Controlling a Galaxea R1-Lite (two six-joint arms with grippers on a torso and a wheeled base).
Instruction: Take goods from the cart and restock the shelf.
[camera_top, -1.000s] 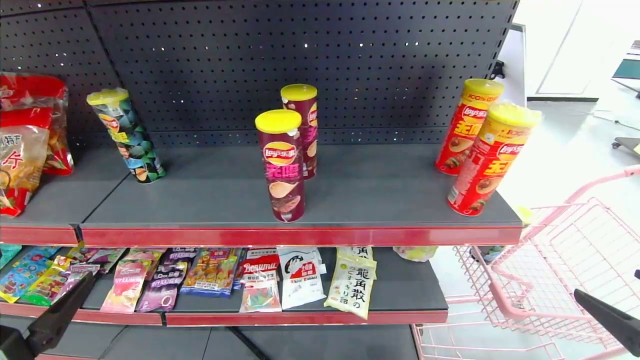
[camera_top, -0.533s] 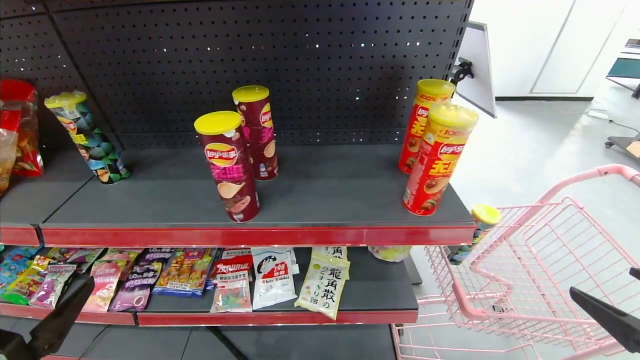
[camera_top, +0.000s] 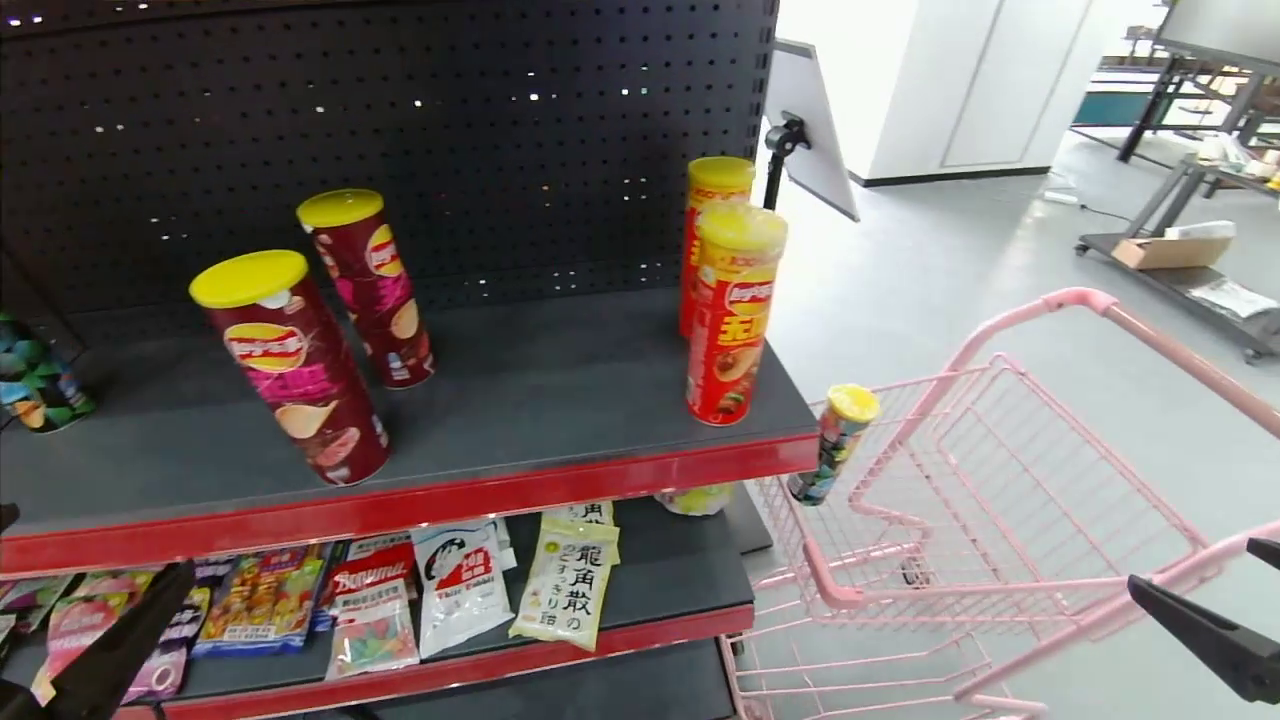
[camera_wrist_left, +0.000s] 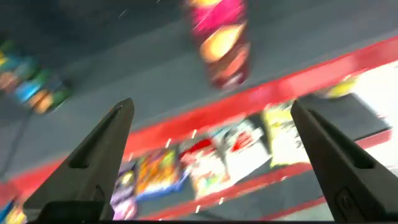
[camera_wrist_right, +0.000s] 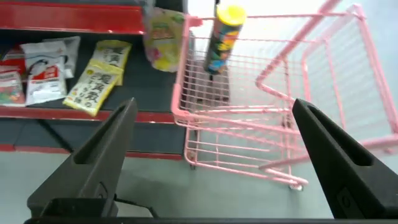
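Patterned can (camera_top: 833, 443): standing inside cart (camera_top: 1080, 298), at the cart corner beside shelf (camera_top: 560, 380) | Right gripper (camera_wrist_right: 214, 106): jaws wide apart, empty, short of cart, well apart from can | Left gripper (camera_wrist_left: 211, 104): jaws wide apart, empty, farther from cart, facing shelf

camera: head view has swung to the right, so the whole picture slid left; no goods moved
shelf (camera_top: 560, 380): its right end now falls near mid picture
cart (camera_top: 1075, 297): far more of it in frame than a second ago
patterned can (camera_top: 833, 445): yellow lid, upright in the cart corner beside the shelf, come fully into frame
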